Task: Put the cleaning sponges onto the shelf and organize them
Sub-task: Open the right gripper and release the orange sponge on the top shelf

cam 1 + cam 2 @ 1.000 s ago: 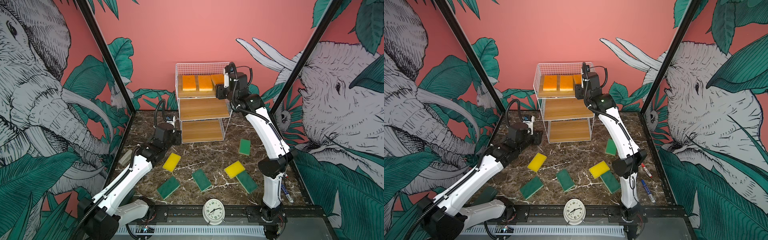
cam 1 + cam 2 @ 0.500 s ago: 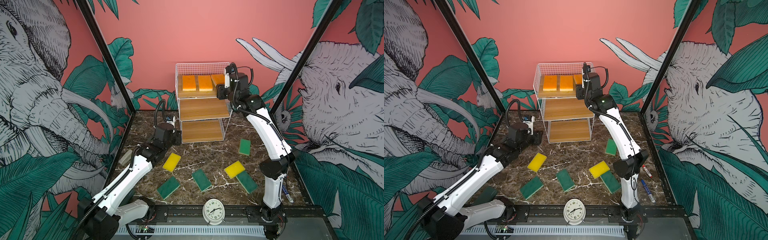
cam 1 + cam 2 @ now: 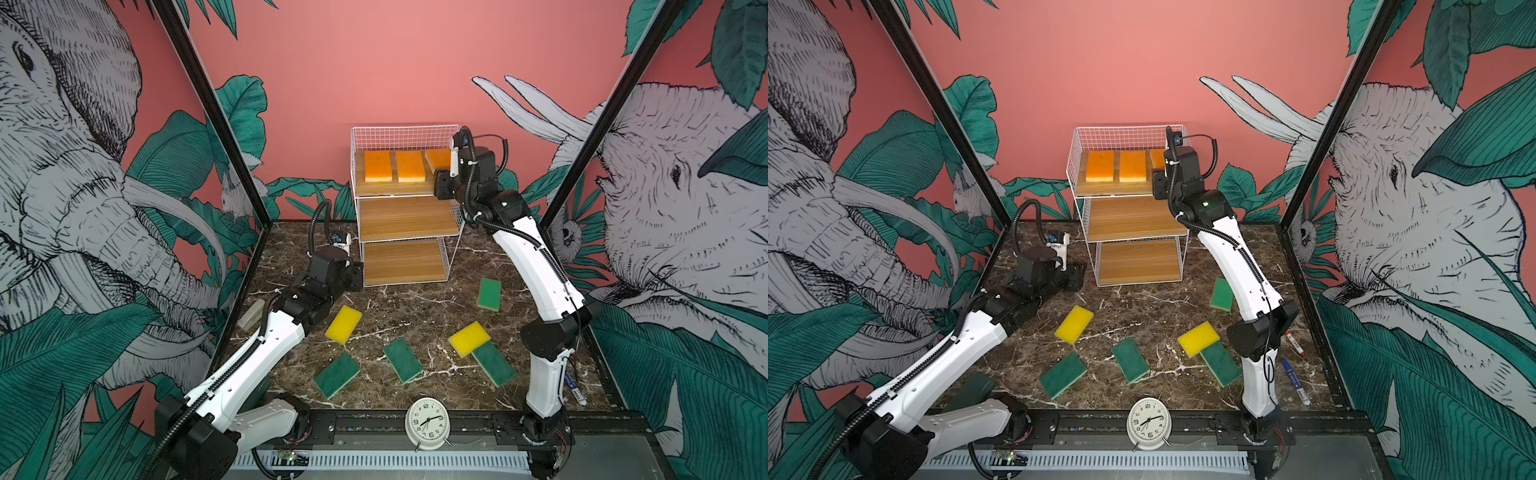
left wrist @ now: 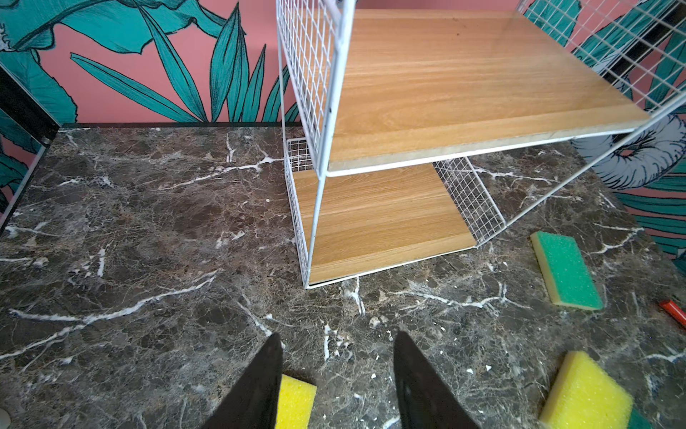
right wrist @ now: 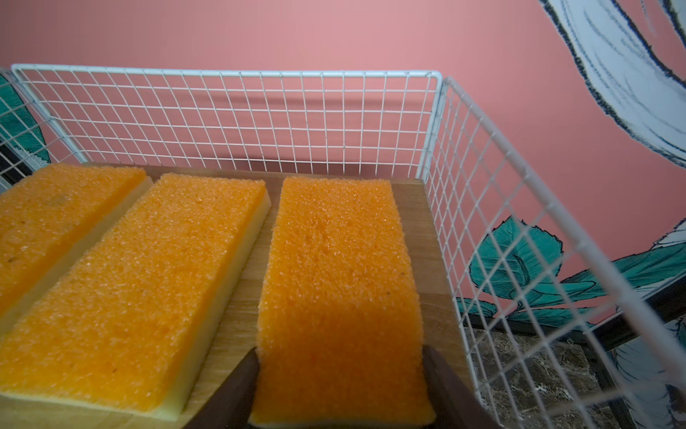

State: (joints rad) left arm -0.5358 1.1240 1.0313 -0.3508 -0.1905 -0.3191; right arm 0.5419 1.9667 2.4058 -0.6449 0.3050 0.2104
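Orange sponge (image 5: 339, 289) lies on the top board of the shelf (image 5: 482, 185), its sides pinched by the right fingers (image 5: 234, 397); foam clinging on release could drag it off the front edge (left fingers (image 4: 258, 382) hover empty, half apart, above the tabletop (image 4: 148, 241)).

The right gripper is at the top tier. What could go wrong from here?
The right gripper grips the third orange sponge near the front edge of the top board: withdrawing before it opens could drag it off. The shelf's mesh side is close to one finger and might snag. One yellow sponge overlaps a green sponge; lifting it may shift that.
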